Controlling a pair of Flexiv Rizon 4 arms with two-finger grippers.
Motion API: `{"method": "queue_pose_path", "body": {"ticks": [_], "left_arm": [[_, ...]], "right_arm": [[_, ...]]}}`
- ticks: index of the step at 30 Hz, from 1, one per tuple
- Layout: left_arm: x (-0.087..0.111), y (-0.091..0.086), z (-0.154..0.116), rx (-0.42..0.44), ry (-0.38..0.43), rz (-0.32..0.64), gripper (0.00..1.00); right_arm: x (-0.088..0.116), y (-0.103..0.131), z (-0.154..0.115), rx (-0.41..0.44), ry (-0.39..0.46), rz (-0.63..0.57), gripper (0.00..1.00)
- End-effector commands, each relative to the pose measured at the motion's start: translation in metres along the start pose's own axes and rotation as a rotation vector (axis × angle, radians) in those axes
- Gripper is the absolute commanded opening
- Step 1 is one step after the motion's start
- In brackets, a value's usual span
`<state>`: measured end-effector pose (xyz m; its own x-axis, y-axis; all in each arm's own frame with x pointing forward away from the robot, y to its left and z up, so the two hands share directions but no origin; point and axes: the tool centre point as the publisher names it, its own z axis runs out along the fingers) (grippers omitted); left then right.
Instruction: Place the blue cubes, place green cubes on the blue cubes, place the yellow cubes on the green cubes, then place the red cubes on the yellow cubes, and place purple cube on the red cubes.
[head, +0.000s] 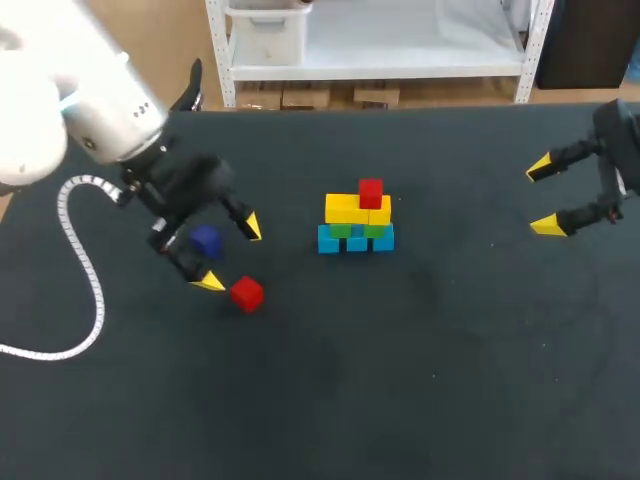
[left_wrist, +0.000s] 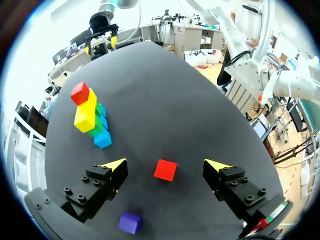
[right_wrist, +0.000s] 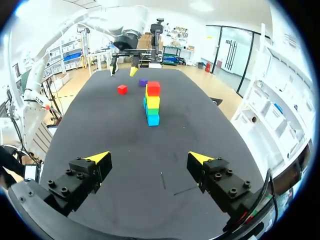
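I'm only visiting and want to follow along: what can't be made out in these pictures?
Head view: the left end effector's dark body partly covers the purple cube.
Head view: the yellow cubes overhang the green cubes, so their number is unclear.
Right wrist view: the stack is seen end-on, its cubes hiding one another.

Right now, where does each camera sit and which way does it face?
Head: fixed above and behind, looking down on the table; left gripper at the left, right gripper at the right.
Left wrist: on the left arm, facing along its open fingers at the loose red cube and purple cube.
Right wrist: on the right arm, facing across the table at the cube stack, its own open fingers in front.
Shared: all three show the cube stack and the loose red cube.
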<state>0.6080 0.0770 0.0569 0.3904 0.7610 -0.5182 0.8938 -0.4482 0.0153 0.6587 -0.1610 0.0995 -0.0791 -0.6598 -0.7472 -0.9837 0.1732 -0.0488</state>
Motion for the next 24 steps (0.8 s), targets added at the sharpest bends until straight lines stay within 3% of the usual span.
{"method": "queue_pose_path", "body": {"ticks": [1,24], "left_arm": [[0.003,0.006,0.014,0.056,0.028,-0.002,1.00],[0.027,-0.012,0.042,0.088,0.093,0.078,1.00]], "right_arm": [[0.000,-0.001,0.001,-0.001,-0.003,-0.001,1.00],[0.000,-0.001,0.001,-0.001,-0.003,-0.001,1.00]]}}
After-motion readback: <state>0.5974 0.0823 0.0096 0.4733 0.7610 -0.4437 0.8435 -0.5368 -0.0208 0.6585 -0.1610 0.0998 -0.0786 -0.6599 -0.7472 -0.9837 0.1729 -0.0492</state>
